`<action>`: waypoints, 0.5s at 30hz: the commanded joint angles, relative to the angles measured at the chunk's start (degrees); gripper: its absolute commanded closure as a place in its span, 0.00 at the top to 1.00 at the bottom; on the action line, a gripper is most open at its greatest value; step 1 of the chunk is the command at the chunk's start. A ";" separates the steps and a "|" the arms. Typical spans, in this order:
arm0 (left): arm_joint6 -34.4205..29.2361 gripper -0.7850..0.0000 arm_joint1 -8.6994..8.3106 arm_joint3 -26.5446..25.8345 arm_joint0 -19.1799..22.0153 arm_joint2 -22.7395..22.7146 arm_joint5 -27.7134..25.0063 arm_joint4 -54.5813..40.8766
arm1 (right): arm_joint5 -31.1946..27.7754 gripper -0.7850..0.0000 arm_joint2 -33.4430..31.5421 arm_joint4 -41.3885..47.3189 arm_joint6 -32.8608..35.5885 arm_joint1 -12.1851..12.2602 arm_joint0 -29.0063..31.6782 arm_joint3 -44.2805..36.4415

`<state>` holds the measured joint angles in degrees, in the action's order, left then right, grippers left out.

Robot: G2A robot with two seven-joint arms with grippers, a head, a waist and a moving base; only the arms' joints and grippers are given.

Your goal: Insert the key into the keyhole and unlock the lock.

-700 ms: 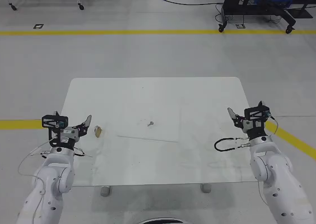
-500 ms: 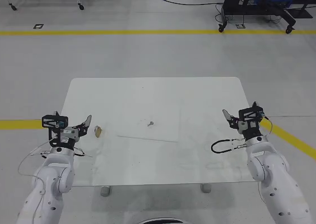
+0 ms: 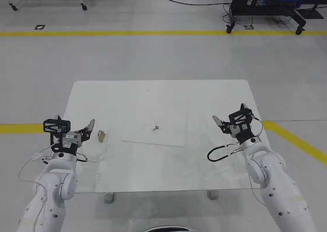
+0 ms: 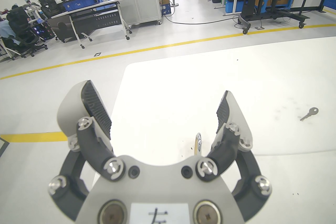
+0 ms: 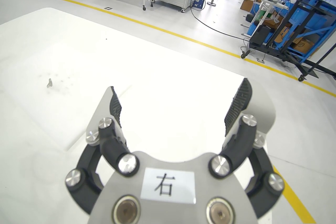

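A small silver key (image 3: 155,127) lies flat near the middle of the white table (image 3: 152,95). A brass-coloured lock (image 3: 101,136) sits near the table's left edge. My left gripper (image 3: 88,132) hovers open at that edge, just left of the lock. In the left wrist view the lock (image 4: 198,143) stands by the base of one finger of the open gripper (image 4: 157,99), and the key (image 4: 309,113) lies farther off. My right gripper (image 3: 221,124) is open over the table's right part. Its wrist view has the open gripper (image 5: 178,93) empty and the key (image 5: 49,83) well beyond it.
The table's right edge lies just behind the right gripper and its left edge lies under the left one. A faint scratch line (image 3: 152,143) crosses the tabletop. Yellow floor lines (image 3: 152,33) and wheeled stands (image 3: 262,17) lie far beyond the table.
My right arm has moved left, from the table's right edge inward over the tabletop toward the key. The left arm, key and lock have not moved.
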<state>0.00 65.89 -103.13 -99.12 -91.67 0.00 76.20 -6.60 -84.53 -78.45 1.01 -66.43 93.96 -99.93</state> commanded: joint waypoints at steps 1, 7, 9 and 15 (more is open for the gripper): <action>0.00 1.00 0.00 0.00 0.00 0.00 0.00 0.00 | 4.29 1.00 -0.20 -3.54 0.50 -0.02 2.01 -2.06; 0.00 1.00 0.00 0.00 0.00 0.00 0.00 0.00 | -1.09 1.00 7.22 -8.13 7.75 -0.55 -3.44 0.01; 0.00 1.00 0.00 0.00 0.00 0.00 0.00 0.00 | -4.28 1.00 10.34 -7.59 9.57 -0.97 -7.51 3.83; 0.00 1.00 0.00 0.00 0.00 0.00 0.00 0.00 | -15.60 1.00 18.08 0.74 10.02 -2.79 -19.93 19.76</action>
<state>0.00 65.89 -103.13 -99.12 -91.67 0.00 76.20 -18.47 -67.89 -80.62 11.62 -68.84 77.04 -84.75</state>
